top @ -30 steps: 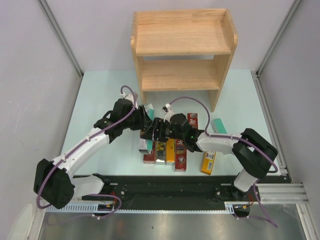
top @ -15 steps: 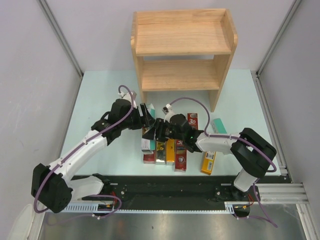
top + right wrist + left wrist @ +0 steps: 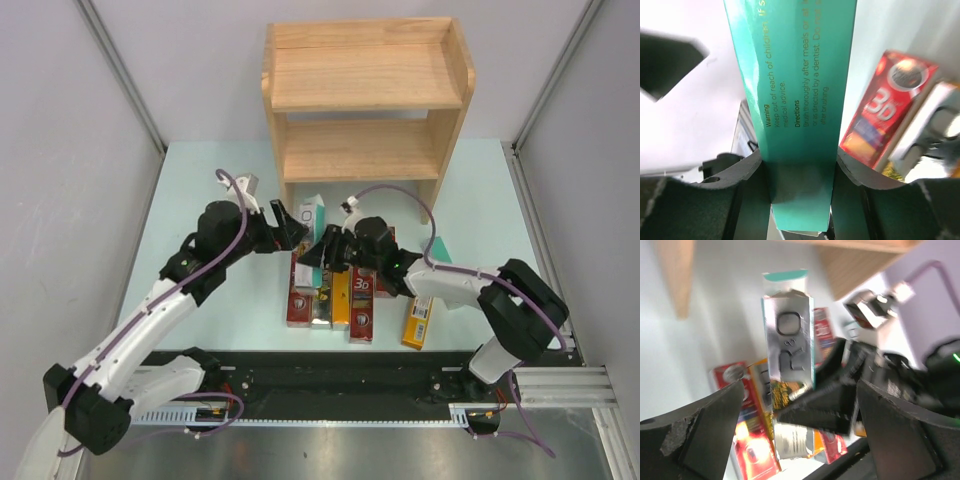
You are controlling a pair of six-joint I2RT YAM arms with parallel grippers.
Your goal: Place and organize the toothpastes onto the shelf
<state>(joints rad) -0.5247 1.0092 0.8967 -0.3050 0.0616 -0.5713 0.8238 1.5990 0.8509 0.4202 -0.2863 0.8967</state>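
My right gripper (image 3: 322,254) (image 3: 799,185) is shut on a silver-and-teal "R.O" toothpaste carton (image 3: 309,228) (image 3: 788,335) (image 3: 795,75), holding its lower end so it stands up off the table in front of the shelf (image 3: 365,100). Just to the carton's left, my left gripper (image 3: 289,227) (image 3: 800,432) is open wide with nothing in it. Under them, a row of toothpastes lies on the table: a red one (image 3: 298,305), a silver one (image 3: 320,306), an orange one (image 3: 341,298) and a red "3D" one (image 3: 361,300) (image 3: 890,125).
An orange-yellow carton (image 3: 417,322) and a teal one (image 3: 438,250) lie to the right, near my right forearm. Both wooden tiers of the shelf are bare. Its side panels (image 3: 443,170) stand on the pale green table (image 3: 200,190).
My left gripper opened, let go of the silver-and-teal carton and drew back left. My right gripper shut on that carton and held it roughly in place.
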